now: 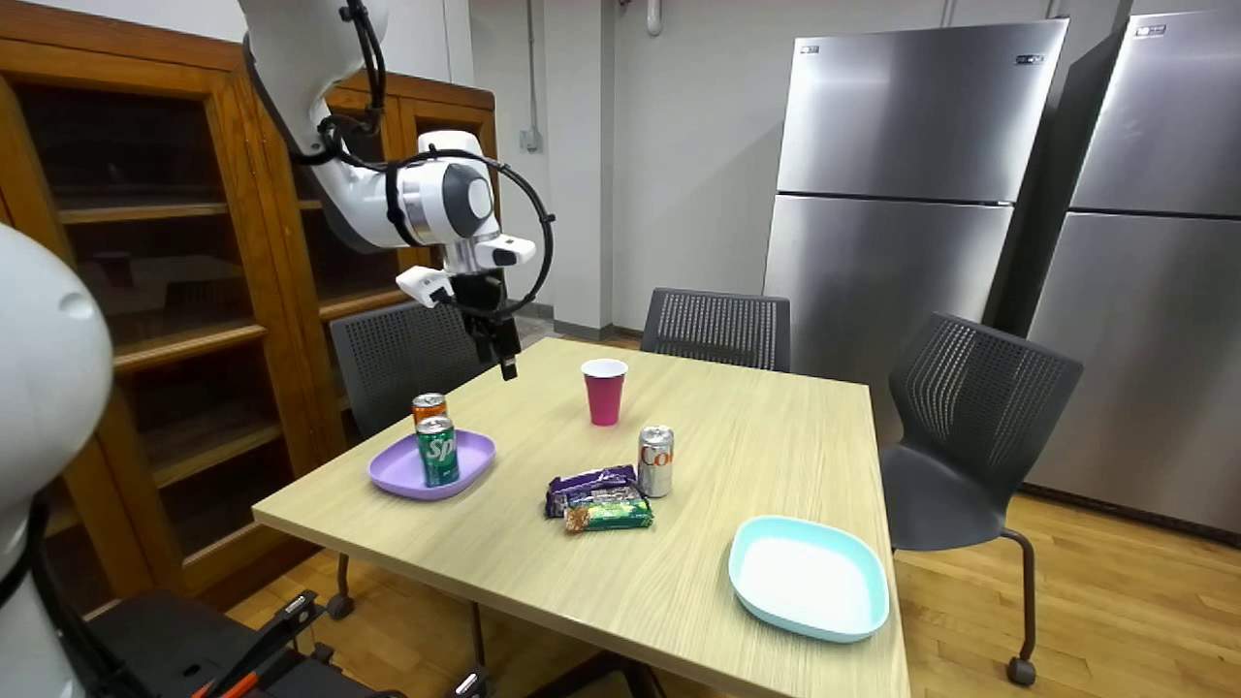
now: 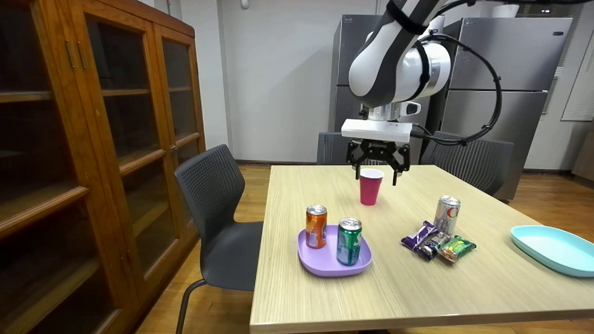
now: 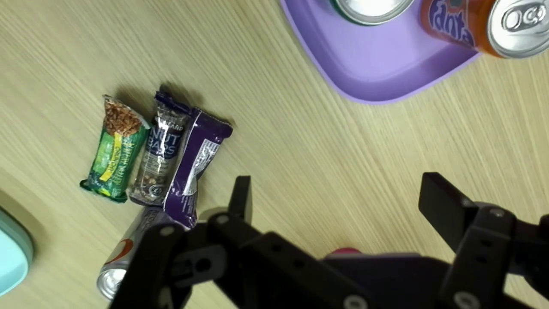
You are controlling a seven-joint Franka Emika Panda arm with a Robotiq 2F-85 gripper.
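Note:
My gripper [image 3: 336, 189] hangs over the table, jaws wide apart with nothing between the fingers. In both exterior views, the pink cup [image 2: 370, 192] stands upright near the gripper [image 2: 376, 180]; the fingers appear to be above table level. Only a sliver of the cup [image 3: 345, 250] shows in the wrist view, the rest hidden behind the gripper body. Three snack bars lie side by side: purple [image 3: 195, 167], grey nut bar [image 3: 161, 150] and green [image 3: 116, 159]. Against them stands a silver cola can [image 1: 656, 460], partly covered by a finger linkage in the wrist view.
A purple tray [image 2: 325, 271] holds an orange Fanta can [image 2: 316, 229] and a green Sprite can [image 2: 349, 243], both upright. A light blue tray [image 1: 810, 582] sits by the table's edge. Dark chairs [image 1: 717, 330] surround the table [image 1: 756, 427]; a wooden cabinet [image 2: 116, 167] stands alongside.

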